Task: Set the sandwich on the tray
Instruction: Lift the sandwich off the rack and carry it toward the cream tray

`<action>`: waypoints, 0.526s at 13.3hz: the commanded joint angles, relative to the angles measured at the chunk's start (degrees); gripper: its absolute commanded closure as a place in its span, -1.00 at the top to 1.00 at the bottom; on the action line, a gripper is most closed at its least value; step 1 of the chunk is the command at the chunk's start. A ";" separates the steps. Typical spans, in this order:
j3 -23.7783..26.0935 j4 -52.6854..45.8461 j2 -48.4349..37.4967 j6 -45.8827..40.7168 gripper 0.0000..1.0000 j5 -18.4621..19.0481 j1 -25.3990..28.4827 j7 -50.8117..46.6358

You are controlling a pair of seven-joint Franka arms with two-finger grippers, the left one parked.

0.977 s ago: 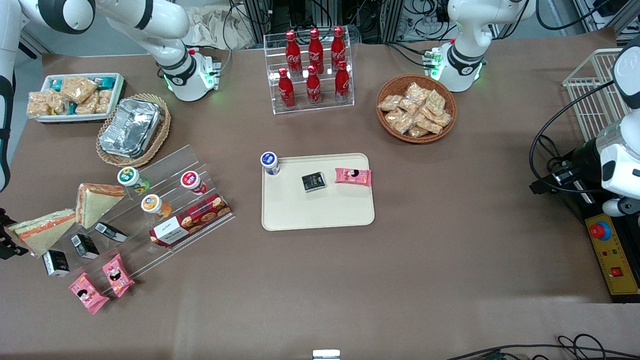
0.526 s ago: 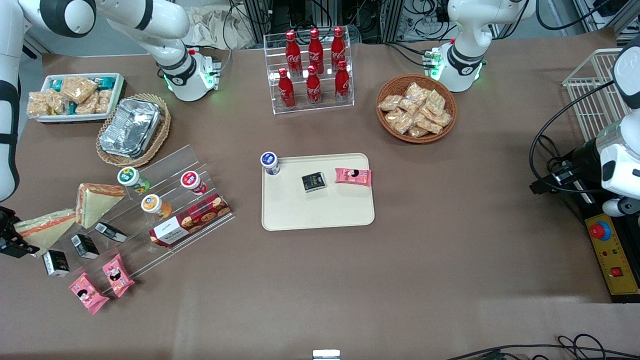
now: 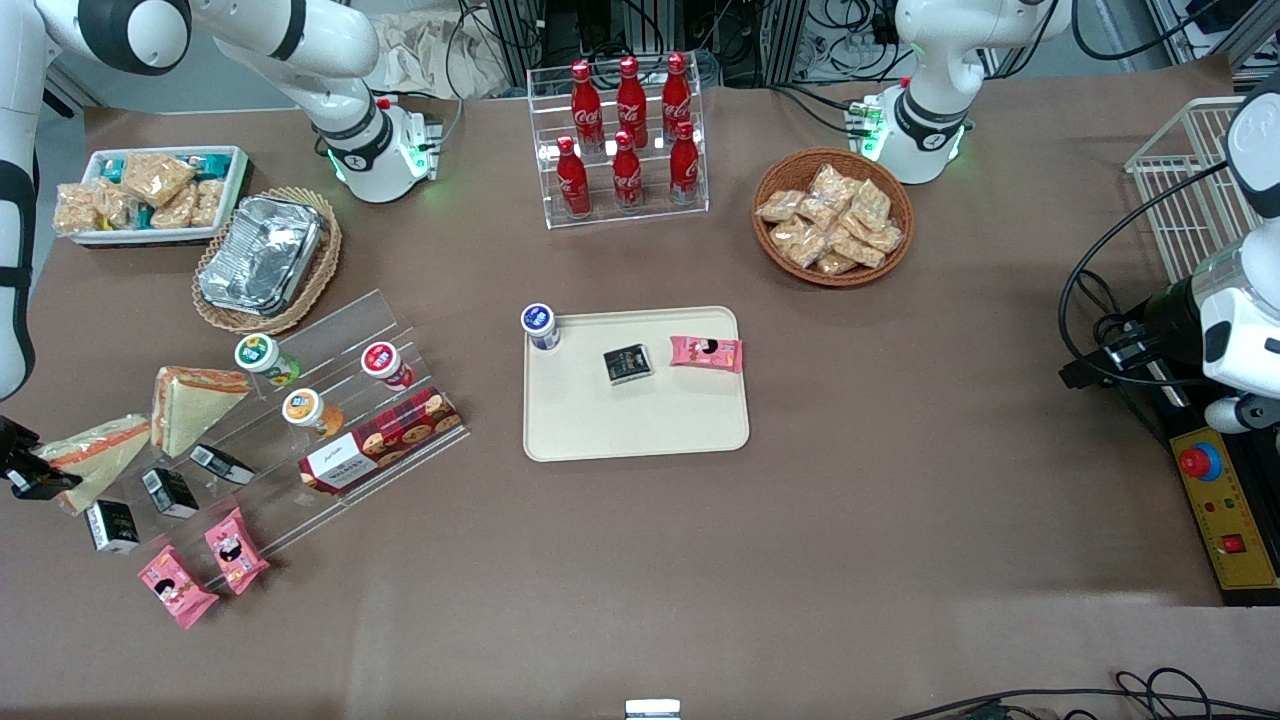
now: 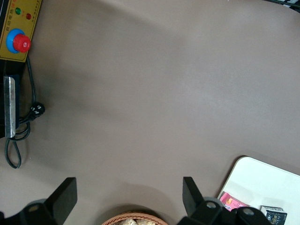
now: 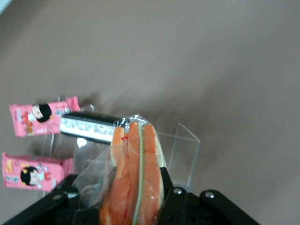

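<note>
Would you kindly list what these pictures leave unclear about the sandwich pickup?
- Front view: the gripper is cut off by the frame edge beside the sandwich.
- Right wrist view: the sandwich covers the fingers' contact.
- Left wrist view: only a corner of the tray shows.

Since a second ago the gripper [image 3: 25, 470] closes in from the working arm's end of the bench onto the sandwich [image 3: 95, 452], not yet clamped; the wedge shifts slightly toward the tiered rack [image 3: 300, 420].

Orange-striped sandwich [image 5: 136, 178], apparently cream tray [image 3: 640, 420]
</note>
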State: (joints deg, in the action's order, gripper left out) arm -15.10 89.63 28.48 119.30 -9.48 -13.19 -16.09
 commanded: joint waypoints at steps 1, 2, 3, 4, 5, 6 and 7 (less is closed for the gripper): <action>-0.01 -6.02 -1.06 -10.72 -1.00 -1.33 -0.61 1.58; -0.10 -8.48 -1.41 -14.59 -1.00 -1.33 -0.69 1.58; -0.10 -10.59 -2.20 -18.28 -1.00 -1.24 -0.61 1.58; -0.10 -12.53 -3.16 -21.71 -1.00 -1.24 -0.34 1.50; -0.01 -13.50 -4.30 -24.44 -1.00 -1.24 0.01 1.15; 0.42 -13.69 -6.05 -25.95 -1.00 -1.24 0.36 0.97; 0.51 -13.69 -7.64 -27.10 -1.00 -1.15 1.84 -0.16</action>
State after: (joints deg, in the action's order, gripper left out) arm -14.88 76.97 23.40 95.55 -9.53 -12.85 -15.52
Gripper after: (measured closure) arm 0.780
